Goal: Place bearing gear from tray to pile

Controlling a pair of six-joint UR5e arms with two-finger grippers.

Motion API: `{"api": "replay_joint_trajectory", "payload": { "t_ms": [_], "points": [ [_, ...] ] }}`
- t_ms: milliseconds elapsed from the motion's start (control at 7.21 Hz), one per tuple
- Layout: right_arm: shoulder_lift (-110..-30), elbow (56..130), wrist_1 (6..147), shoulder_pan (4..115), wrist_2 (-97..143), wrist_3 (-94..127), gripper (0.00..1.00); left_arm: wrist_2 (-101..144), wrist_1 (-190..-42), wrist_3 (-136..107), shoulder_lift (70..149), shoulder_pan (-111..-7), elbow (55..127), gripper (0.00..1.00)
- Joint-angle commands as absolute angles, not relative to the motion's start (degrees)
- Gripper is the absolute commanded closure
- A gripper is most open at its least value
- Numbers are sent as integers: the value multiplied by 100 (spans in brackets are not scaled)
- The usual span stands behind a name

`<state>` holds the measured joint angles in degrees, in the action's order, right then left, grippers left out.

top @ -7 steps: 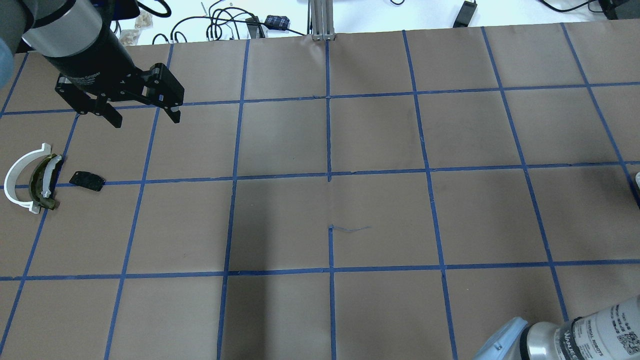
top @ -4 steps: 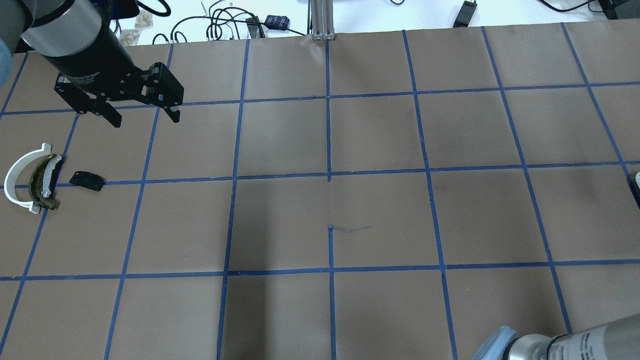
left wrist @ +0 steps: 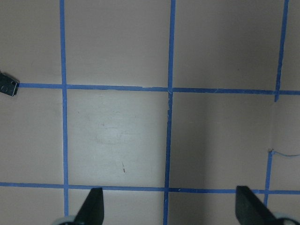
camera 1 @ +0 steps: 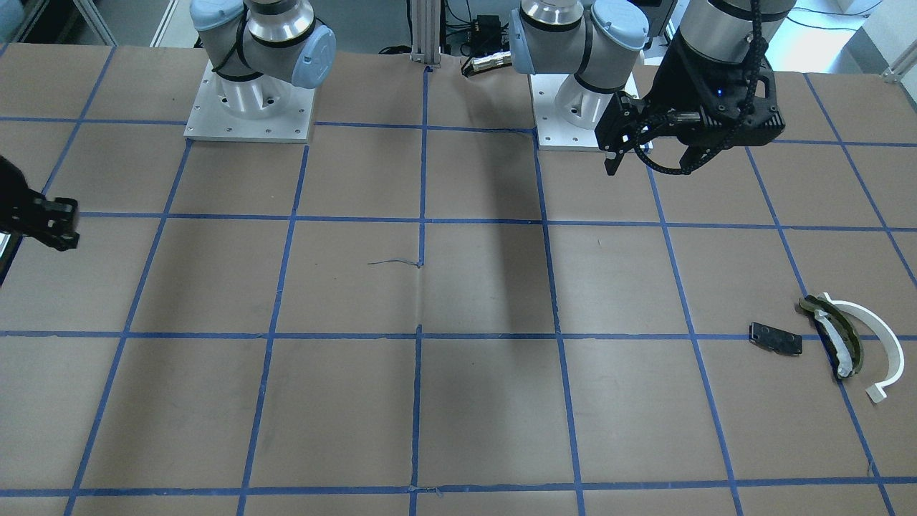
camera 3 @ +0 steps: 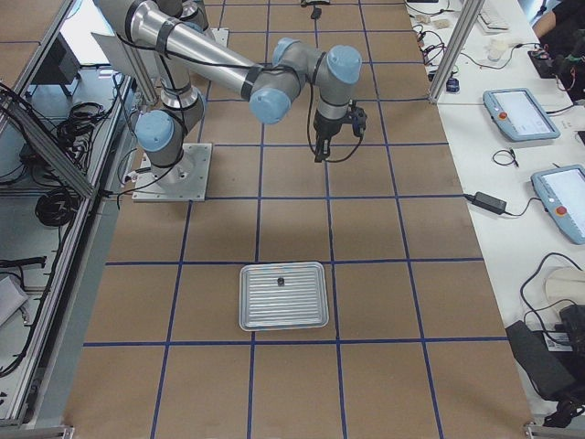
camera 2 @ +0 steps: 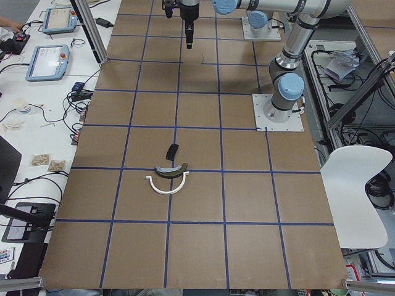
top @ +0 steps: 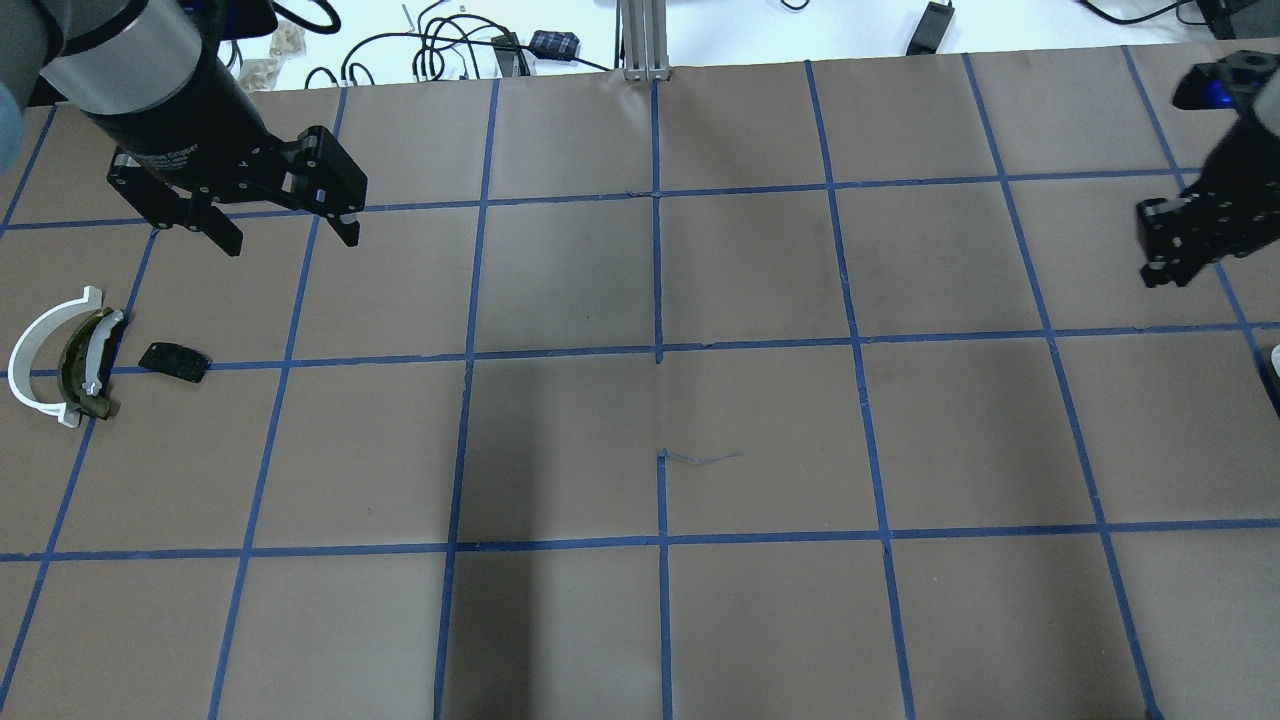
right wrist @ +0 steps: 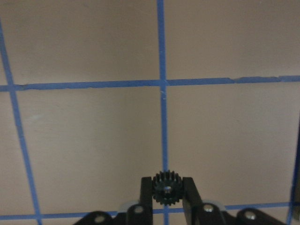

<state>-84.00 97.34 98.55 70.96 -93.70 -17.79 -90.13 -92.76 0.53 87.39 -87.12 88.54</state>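
My right gripper (right wrist: pixel 165 188) is shut on a small black bearing gear (right wrist: pixel 165 186) and holds it above the brown table. It shows at the right edge of the overhead view (top: pixel 1165 272) and at the left edge of the front view (camera 1: pixel 61 233). The white tray (camera 3: pixel 292 311) lies on the table in the right side view. The pile lies at the far left of the overhead view: a white arc (top: pixel 30 365), an olive-black curved piece (top: pixel 85 365) and a black plate (top: pixel 174 361). My left gripper (top: pixel 290 238) is open and empty, behind the pile.
A small black part (camera 3: pixel 281 280) sits on the tray. Blue tape lines grid the brown table cover. Cables and tablets lie beyond the table's far edge. My left gripper's fingers (left wrist: pixel 93 204) hang over bare table, with the black plate (left wrist: pixel 8 87) at that view's left edge.
My right arm has left the bottom right corner of the overhead view, and its gripper now shows at the right edge, farther back. The left arm has not moved.
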Motion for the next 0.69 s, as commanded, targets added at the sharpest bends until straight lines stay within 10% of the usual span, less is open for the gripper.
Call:
{"api": "replay_joint_trajectory", "payload": {
  "t_ms": [0,555],
  "points": [
    [-8193,9729,9905,8738,-9091,-44,100,-9009,-9316,53,8658,-8719,8877,0],
    [-6727,9712,11816,10657,-8657,2324,100,-9052,-9281,-157,8499,-8719,9264,0]
  ]
}}
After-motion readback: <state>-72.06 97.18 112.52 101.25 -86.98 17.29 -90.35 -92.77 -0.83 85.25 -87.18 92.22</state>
